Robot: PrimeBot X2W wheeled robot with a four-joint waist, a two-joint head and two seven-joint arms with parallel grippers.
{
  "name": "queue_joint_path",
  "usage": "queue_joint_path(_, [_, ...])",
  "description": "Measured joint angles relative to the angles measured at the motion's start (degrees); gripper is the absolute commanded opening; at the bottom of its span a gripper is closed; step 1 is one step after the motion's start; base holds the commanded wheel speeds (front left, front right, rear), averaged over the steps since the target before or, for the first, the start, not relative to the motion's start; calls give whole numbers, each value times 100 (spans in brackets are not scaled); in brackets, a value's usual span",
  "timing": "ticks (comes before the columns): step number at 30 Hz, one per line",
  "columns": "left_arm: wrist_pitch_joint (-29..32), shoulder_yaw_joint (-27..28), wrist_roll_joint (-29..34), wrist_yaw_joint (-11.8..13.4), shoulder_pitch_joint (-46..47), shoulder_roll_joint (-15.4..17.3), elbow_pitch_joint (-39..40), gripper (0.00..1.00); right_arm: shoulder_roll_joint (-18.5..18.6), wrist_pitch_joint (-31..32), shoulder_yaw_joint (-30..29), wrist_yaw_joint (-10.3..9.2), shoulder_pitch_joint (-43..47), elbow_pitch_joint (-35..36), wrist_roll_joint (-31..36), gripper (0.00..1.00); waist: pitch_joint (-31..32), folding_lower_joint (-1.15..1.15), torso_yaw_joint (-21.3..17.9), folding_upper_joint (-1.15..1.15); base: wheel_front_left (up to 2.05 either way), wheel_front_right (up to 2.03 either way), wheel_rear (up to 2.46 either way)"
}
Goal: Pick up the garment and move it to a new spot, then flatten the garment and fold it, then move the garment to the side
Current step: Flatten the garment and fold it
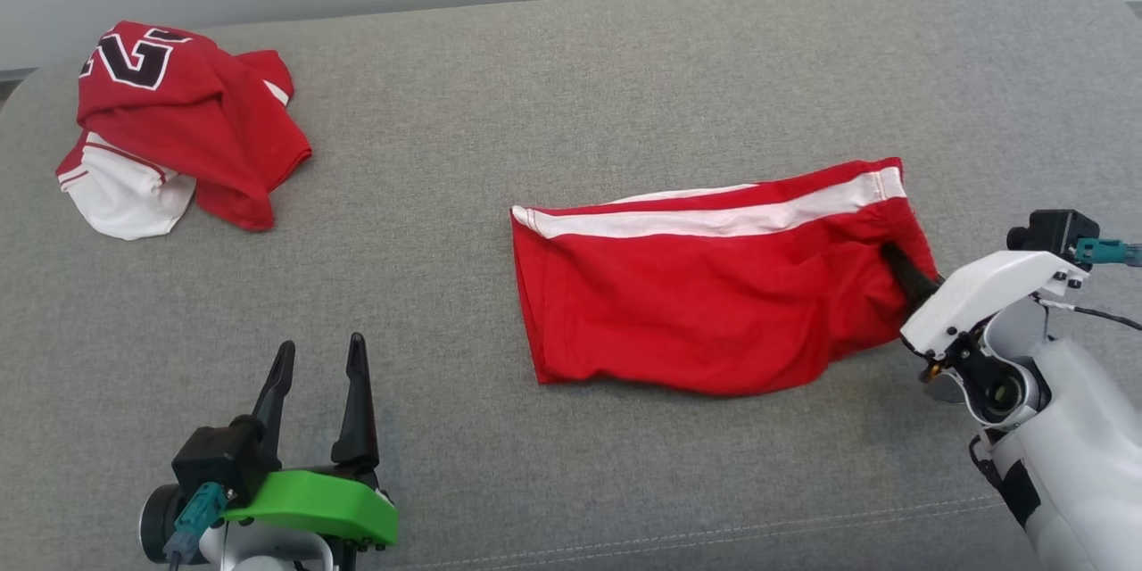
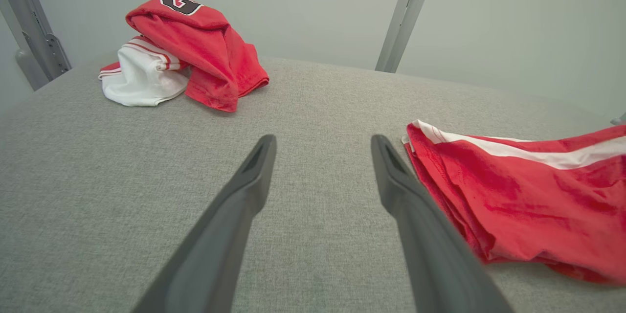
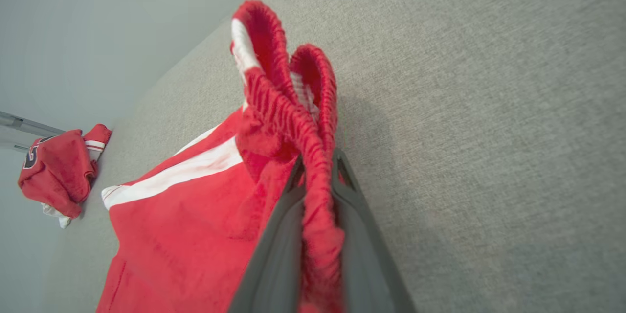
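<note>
Head view: red shorts (image 1: 705, 303) lie toward 3 o'clock on the grey table (image 1: 571, 89). The right gripper (image 1: 903, 269) has its jaws pinched tight on the shorts' 3 o'clock end. At 7 o'clock, the left gripper (image 1: 321, 355) has its jaws spread wide, holding nothing.

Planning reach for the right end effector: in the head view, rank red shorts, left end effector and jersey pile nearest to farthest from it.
1. Red shorts: waistband clamped in the right end effector.
2. Left end effector: open, lower left.
3. Jersey pile: far left corner.
</note>
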State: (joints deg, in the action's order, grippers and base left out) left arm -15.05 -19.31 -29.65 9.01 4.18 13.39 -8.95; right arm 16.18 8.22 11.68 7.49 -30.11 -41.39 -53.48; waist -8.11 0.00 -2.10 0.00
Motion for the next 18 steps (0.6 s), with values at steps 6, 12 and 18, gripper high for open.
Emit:
queue_joint_path(6, [1,-11,-35,-20,-5,-19,-18,100,-166,350,253,0,112,761,-260,0,112,0,-36,0,0,0,0])
queue_joint_path(12, [0,-13,-77,-30,-23,-31,-15,100,-311,539,568,-1,224,1421,-162,0,206,0,42,0,0,0,0])
queue_joint_path(18, [1,5,-108,-36,-63,-64,13,100,-650,691,772,-1,210,1601,261,0,287,0,184,0,0,0,0])
